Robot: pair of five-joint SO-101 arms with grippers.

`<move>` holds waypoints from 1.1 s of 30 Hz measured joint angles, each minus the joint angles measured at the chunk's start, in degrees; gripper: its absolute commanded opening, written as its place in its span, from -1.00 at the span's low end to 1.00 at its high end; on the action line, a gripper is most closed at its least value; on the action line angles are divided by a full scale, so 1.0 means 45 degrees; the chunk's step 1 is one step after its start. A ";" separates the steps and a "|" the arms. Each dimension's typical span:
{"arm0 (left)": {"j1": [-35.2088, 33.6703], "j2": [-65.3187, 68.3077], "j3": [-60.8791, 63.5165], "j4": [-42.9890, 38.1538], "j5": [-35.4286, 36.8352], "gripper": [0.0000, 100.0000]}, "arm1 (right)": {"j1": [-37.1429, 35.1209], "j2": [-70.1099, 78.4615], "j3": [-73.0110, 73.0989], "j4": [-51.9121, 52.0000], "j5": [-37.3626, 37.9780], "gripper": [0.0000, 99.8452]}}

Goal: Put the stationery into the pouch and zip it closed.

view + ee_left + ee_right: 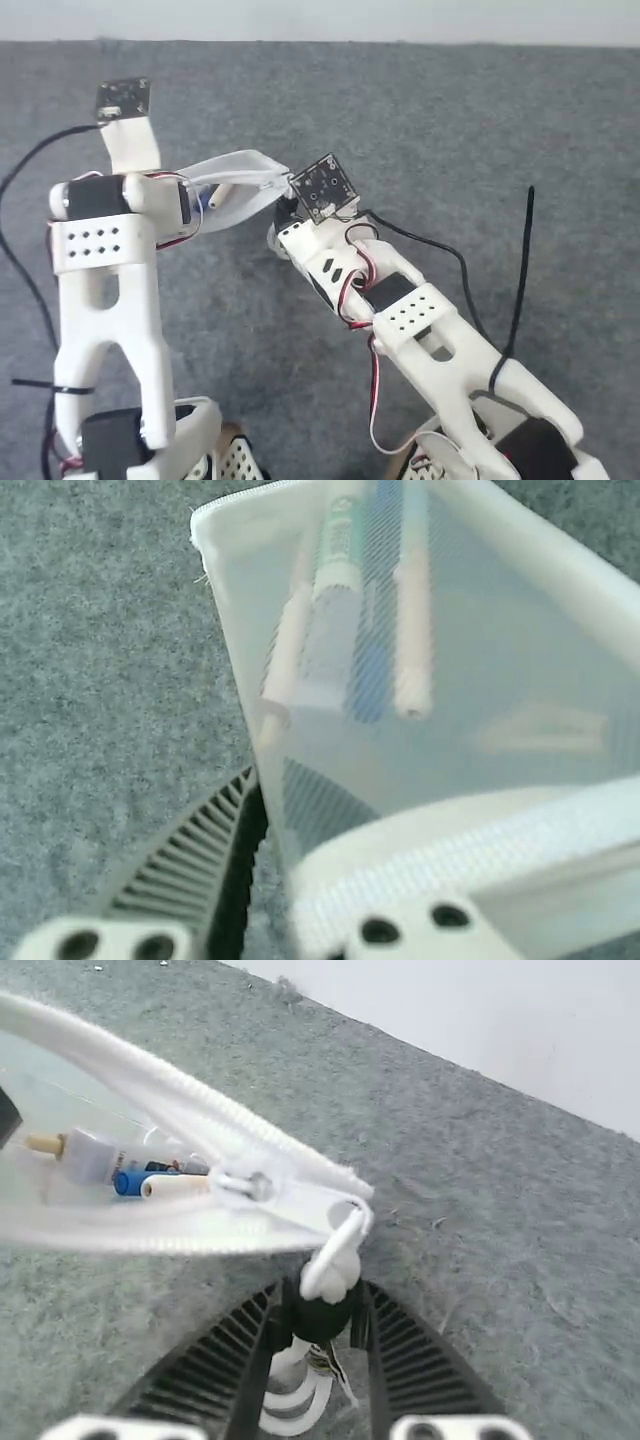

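Observation:
A translucent white pouch [235, 185] hangs above the grey mat between my two grippers. Through its wall I see the stationery [370, 600]: several pens and a green-labelled stick, also seen through the mouth [150, 1175]. My left gripper [193, 207] is shut on one end of the pouch, whose edge [300, 880] is pinched beside the black ribbed finger [215, 855]. My right gripper [320, 1310] is opening around the white zipper pull [335, 1260] at the other end. The slider [250, 1185] sits close to that end, and the zipper tracks spread apart beyond it.
Grey carpet-like mat [450, 120] covers the table, with open room behind and to the right of the arms. A black cable [520, 270] loops beside the right arm. A pale wall [480, 1020] borders the mat's far edge.

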 measured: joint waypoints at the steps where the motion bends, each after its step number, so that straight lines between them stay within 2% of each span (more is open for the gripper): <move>1: 0.0000 0.0000 0.0000 0.0000 0.0000 -0.97 | 0.0000 0.0000 0.0000 0.0000 -0.0137 -0.70; 14: 0.0000 0.0000 0.0000 0.0000 0.0000 -0.97 | 0.0332 0.0078 0.0000 -0.0567 -0.0293 -0.98; 20: 0.0000 0.0000 0.0000 0.0000 0.0000 -0.97 | 0.0410 0.0078 0.0000 -0.0527 0.0195 -0.99; 26: 0.0000 0.0000 0.0000 0.0000 0.0000 -0.97 | 0.0391 -0.1426 0.0000 0.1485 0.0449 -0.99; 30: 0.0000 0.0000 0.0000 0.0000 0.0000 -0.97 | 0.0215 -0.3282 0.0000 0.3556 0.1719 -0.99; 33: 0.0000 0.0000 0.0000 -0.0078 0.0000 -0.97 | -0.0508 -0.4454 0.0000 0.5040 0.2559 -0.99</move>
